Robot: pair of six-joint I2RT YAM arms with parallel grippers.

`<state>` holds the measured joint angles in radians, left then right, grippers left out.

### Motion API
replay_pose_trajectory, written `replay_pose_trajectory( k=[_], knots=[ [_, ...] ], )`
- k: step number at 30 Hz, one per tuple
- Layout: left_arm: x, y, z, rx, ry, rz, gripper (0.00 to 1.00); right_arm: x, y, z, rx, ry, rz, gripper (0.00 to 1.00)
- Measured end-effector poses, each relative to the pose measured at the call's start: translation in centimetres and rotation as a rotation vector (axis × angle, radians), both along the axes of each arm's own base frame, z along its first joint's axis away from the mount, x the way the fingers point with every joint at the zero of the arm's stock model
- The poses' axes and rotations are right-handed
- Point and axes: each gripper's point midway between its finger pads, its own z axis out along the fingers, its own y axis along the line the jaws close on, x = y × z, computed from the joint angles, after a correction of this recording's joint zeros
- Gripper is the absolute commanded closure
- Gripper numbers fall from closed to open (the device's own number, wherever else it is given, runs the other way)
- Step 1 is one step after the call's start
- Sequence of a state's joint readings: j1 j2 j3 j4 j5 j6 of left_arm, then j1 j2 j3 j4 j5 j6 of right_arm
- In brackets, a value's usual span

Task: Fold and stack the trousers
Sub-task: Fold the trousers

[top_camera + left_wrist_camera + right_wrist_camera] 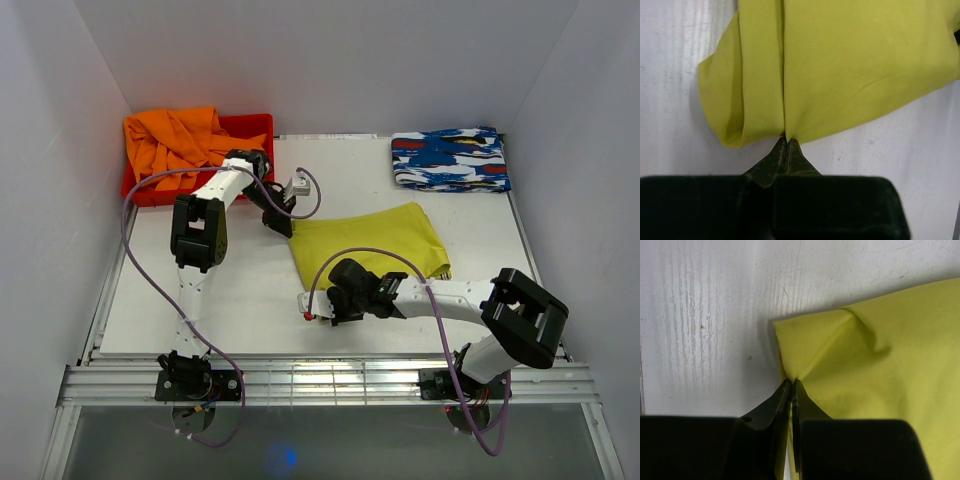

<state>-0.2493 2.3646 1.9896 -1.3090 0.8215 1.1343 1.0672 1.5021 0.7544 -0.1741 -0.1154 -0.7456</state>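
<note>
Trousers, folded into a yellow-green rectangle, are laid mid-table, nearer the right edge. Their far-left corner is pinched by the left gripper, their near-left corner by the right gripper.

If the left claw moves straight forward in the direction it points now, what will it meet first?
The trousers. The left claw is shut, with its tips right at the folded edge of the yellow-green cloth and apparently pinching it, so moving on would push straight into the trousers.

I'm seeing a lab test cell: white panels box my table, aluminium rail along its near edge.
</note>
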Motion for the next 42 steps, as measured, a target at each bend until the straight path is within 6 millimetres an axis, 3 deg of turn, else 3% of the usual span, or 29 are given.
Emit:
replay_pose_trajectory(
  k=[4, 16, 17, 19, 20, 23, 26, 32, 34, 37, 42],
  knots=[
    [1.6, 0.8, 0.9, 0.016, -0.052, 0.013, 1.00, 0.2, 0.1, 0.1, 0.016, -0.013, 0.004, 0.92],
    [2.8, 1.5, 2.2, 0.054, -0.123, -0.013, 1.00, 0.3, 0.3, 1.0, 0.059, -0.044, 0.031, 0.92],
    [2.9, 1.5, 2.5, 0.052, -0.128, -0.014, 1.00, 0.3, 0.3, 1.1, 0.061, -0.048, 0.033, 0.85],
    [3.2, 1.4, 2.9, 0.047, -0.145, -0.019, 1.00, 0.2, 0.1, 1.0, 0.045, -0.032, 0.020, 0.81],
    [3.7, 1.6, 2.9, 0.048, -0.167, -0.018, 1.00, 0.0, -0.1, 0.8, 0.030, -0.019, 0.014, 0.70],
    [4.5, 2.4, 2.5, 0.050, -0.180, 0.007, 1.00, -0.6, -1.3, 0.1, -0.036, 0.034, -0.026, 0.51],
    [3.9, 3.0, 1.4, 0.059, -0.131, 0.036, 1.00, -0.6, -1.0, 1.2, -0.042, 0.062, -0.063, 0.44],
    [3.2, 3.1, 1.0, 0.065, -0.046, 0.110, 1.00, 0.7, 3.6, 6.9, 0.098, 0.078, -0.147, 0.59],
    [3.1, 3.0, 1.1, 0.063, -0.031, 0.127, 1.00, 0.6, 5.2, 7.9, 0.123, 0.080, -0.140, 0.61],
    [3.0, 2.8, 1.0, 0.057, -0.004, 0.149, 1.00, -0.5, 6.7, 7.4, 0.118, 0.090, -0.103, 0.62],
    [2.6, 2.5, -0.1, 0.055, 0.059, 0.176, 1.00, -2.0, 7.1, 3.9, 0.017, 0.131, -0.075, 0.64]
  ],
)
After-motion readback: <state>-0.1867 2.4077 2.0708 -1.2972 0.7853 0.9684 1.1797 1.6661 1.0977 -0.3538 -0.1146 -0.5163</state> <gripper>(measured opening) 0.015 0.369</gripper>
